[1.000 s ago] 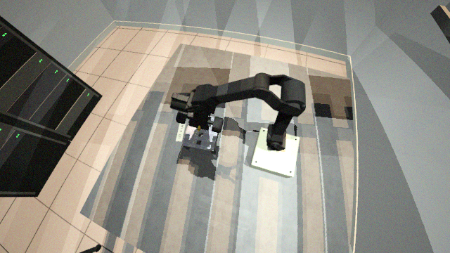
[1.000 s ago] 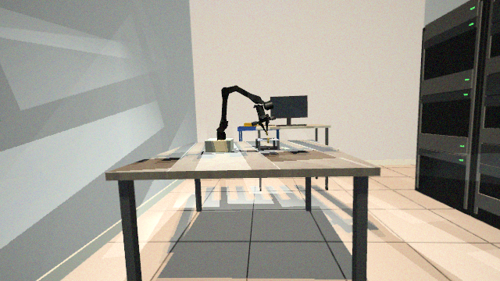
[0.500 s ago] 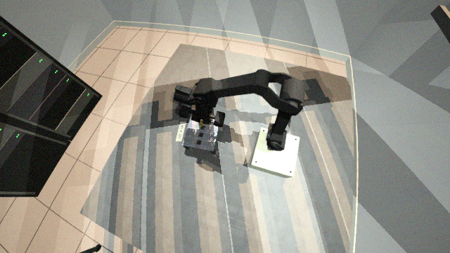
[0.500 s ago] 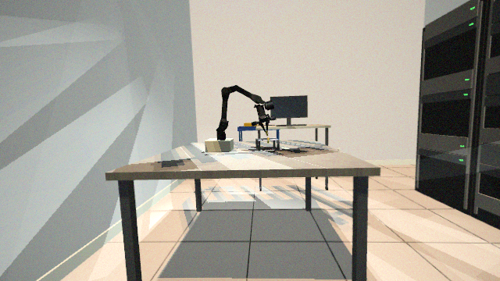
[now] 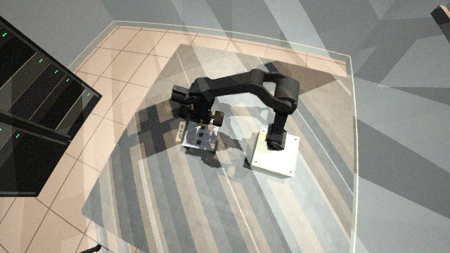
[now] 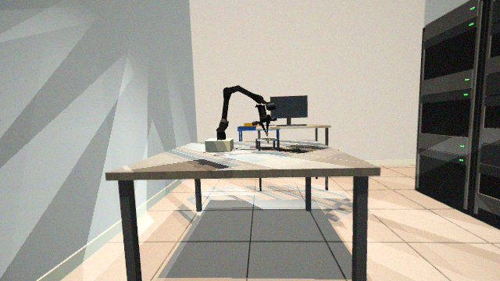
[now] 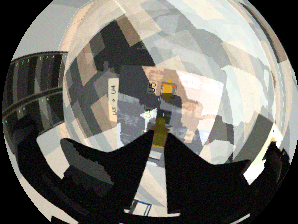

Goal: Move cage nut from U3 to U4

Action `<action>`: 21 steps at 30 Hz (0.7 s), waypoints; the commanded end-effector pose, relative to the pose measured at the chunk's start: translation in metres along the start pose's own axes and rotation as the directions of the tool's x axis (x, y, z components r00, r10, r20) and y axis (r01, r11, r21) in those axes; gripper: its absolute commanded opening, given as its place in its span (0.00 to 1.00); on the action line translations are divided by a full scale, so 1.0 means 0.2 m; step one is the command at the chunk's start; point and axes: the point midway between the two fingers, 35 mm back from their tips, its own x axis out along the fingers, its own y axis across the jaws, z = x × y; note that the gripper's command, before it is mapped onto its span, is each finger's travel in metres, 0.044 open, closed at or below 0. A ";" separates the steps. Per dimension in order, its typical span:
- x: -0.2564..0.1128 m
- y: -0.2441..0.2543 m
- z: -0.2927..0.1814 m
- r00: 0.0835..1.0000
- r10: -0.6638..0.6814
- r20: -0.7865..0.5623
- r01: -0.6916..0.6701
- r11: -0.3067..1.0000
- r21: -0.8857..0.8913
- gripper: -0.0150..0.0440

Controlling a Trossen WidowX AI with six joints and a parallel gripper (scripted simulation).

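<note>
Jaws nearly closed, gripping yellow cage nut between tips. Other nut just beyond jaws (close neighbour): overshooting past U4 could knock it; tilted entry could jam wing.

- The yellow cage nut between the tips of the black parallel-jaw gripper is too blurred to tell whether its spring wings are open.
- The black fingers cover the near part of the pale, reflective rail plate in the wrist view.
- Lettering on the cream label strip is too coarse to read surely.
- The top view's left edge cuts off the black server rack.
</note>
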 end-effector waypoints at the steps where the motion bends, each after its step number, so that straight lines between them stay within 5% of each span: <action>1: 0.00 0.01 0.00 1.000 -0.011 0.001 0.011 1.000 -0.005 0.31; 21: 0.02 0.02 0.00 0.997 -0.082 0.001 0.082 0.997 -0.003 0.31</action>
